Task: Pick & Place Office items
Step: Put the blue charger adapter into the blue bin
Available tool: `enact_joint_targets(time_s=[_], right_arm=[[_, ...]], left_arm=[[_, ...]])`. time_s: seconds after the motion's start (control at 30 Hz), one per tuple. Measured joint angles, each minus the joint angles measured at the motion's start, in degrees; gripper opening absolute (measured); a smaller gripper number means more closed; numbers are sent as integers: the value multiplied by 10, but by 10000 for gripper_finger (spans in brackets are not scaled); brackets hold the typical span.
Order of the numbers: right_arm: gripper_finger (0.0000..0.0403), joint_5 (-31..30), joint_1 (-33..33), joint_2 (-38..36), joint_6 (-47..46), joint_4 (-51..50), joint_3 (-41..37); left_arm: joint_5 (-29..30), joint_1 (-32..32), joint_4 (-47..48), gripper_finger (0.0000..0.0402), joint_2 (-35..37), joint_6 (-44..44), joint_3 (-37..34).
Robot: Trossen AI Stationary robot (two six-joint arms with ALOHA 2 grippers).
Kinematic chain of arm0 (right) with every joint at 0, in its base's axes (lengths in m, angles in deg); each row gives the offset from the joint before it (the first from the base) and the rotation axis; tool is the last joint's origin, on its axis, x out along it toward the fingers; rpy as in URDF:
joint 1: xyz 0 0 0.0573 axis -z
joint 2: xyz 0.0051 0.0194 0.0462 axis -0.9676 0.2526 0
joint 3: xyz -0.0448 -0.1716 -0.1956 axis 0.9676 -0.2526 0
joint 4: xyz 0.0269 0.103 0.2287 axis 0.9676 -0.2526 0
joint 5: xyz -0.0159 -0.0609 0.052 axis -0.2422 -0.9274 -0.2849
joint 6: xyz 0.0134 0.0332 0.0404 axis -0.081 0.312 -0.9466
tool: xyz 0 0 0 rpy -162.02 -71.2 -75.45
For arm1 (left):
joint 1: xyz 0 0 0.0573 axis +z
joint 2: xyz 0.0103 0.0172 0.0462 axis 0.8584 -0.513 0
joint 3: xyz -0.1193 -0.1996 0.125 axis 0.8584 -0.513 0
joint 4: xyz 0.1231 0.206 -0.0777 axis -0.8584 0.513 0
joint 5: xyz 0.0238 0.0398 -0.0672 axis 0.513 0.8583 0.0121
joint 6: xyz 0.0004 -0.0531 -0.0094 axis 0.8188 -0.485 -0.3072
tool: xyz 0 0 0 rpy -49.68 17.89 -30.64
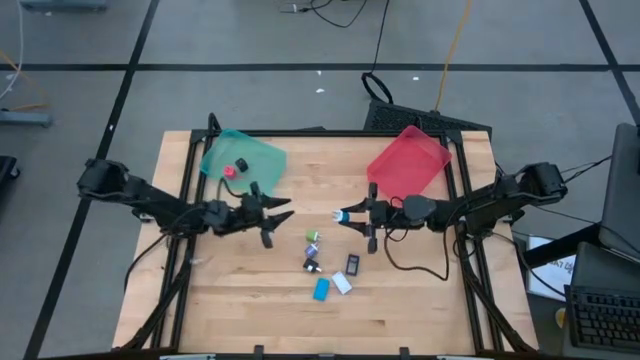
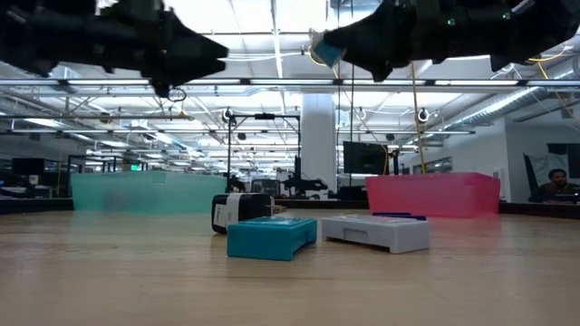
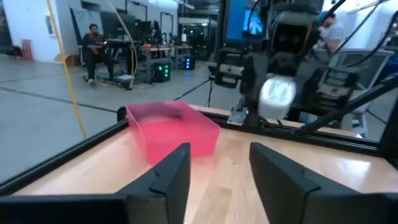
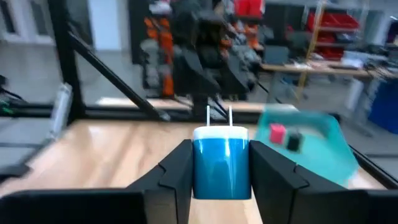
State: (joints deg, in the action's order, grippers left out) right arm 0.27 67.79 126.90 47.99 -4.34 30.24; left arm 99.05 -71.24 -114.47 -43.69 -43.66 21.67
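Right pincer [image 4: 221,177]: clenched on a blue block [image 4: 220,163], held clear above the surface [image 1: 240,290], between the loose pile and the red tray [image 1: 408,160]. Two thin metal prongs stood out of the block's far end.
Left pincer [image 1: 277,215]: nothing between its fingers, a gap showing in its own wrist view; hung above the surface beside the teal tray [image 1: 243,160].
Teal tray contents: a red piece [image 1: 229,170] and a black piece [image 1: 241,164] lay inside.
Loose items: small pieces lay clustered mid-surface between the two arms, among them a bright blue block [image 1: 321,290], a white block [image 1: 342,283], a dark one [image 1: 352,264] and a green one [image 1: 313,236].
Handling, judged: pieces looked like hard, light plastic shells, stiff, smooth-sided, likely slippery if pinched near an edge.
Hold point, judged: across the flat broad faces, mid-body, as on the blue block; avoid the prongs, which could bend or let it pivot.
Risk, judged: low flat blocks sat nearly flush with the wood, so fingers would need to come down very close to the surface.
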Motion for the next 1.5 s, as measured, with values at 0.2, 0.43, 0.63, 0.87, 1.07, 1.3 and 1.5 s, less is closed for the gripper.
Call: enact_joint_targets(time_s=[0.2, 0.43, 0.63, 0.87, 1.07, 1.3, 1.5], right_arm=[[115, 46, 0, 7, 17, 85, 0], [115, 46, 0, 8, 30, 101, 0], [116, 75, -5, 8, 31, 111, 0], [116, 75, -16, 8, 39, 123, 0], [115, 75, -16, 8, 39, 123, 0], [115, 89, -15, 7, 38, 125, 0], [148, 88, -16, 7, 33, 120, 0]], left_arm=[[-14, 10, -3, 240, -107, 30, 100], [-122, 12, -3, 293, -201, 70, 224], [-127, 12, -1, 303, -244, 93, 287], [-141, 17, 0, 288, -254, 99, 304], [-152, 19, 3, 245, -254, 96, 304], [-155, 19, 6, 147, -254, 104, 303], [-154, 19, 4, 120, -253, 111, 303]])
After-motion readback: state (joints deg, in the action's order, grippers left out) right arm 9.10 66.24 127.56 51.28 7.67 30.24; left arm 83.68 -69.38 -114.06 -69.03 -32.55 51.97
